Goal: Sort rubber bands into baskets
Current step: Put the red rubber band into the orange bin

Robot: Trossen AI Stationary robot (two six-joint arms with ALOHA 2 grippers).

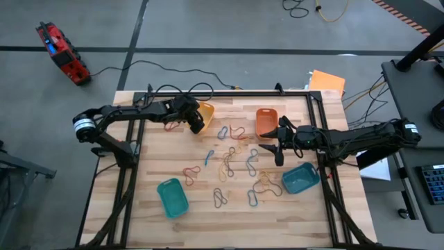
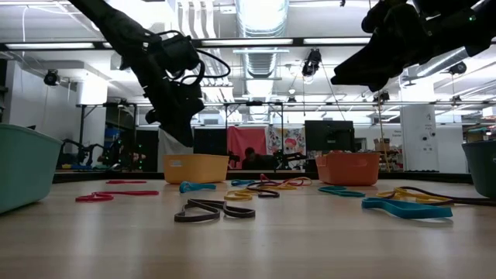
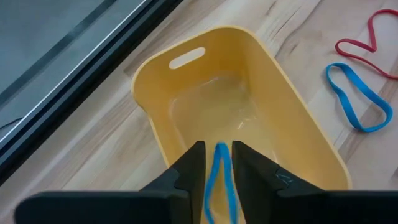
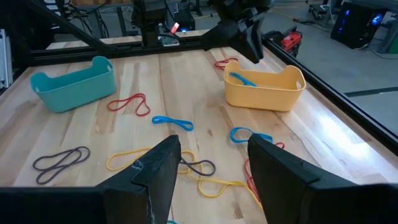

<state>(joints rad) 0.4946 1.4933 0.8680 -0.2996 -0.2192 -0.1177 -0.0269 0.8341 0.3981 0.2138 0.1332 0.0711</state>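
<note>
My left gripper (image 3: 219, 149) hangs over the near end of the yellow basket (image 3: 217, 106), pointing steeply down, its fingers a narrow gap apart. A blue rubber band (image 3: 221, 180) stands as a loop in that gap. In the right wrist view a blue band (image 4: 242, 79) shows inside the yellow basket (image 4: 264, 90), below the left fingers. My right gripper (image 4: 214, 162) is open and held above the table beside the orange basket (image 1: 266, 121), with nothing between its fingers. Several rubber bands (image 1: 232, 160) lie scattered on the table's middle. My left gripper has the blue band's loop (image 3: 219, 168) between its two parted fingers, which point down over the yellow basket. The loop's two strands run along the fingers' inner sides. Whether the fingers touch the band, I cannot tell.
A teal-green basket (image 1: 172, 196) stands near the front left and a blue-teal basket (image 1: 300, 178) at the front right. A red band (image 3: 367, 37) and a blue band (image 3: 357, 102) lie on the wood beside the yellow basket. A black frame (image 1: 229, 93) rims the table.
</note>
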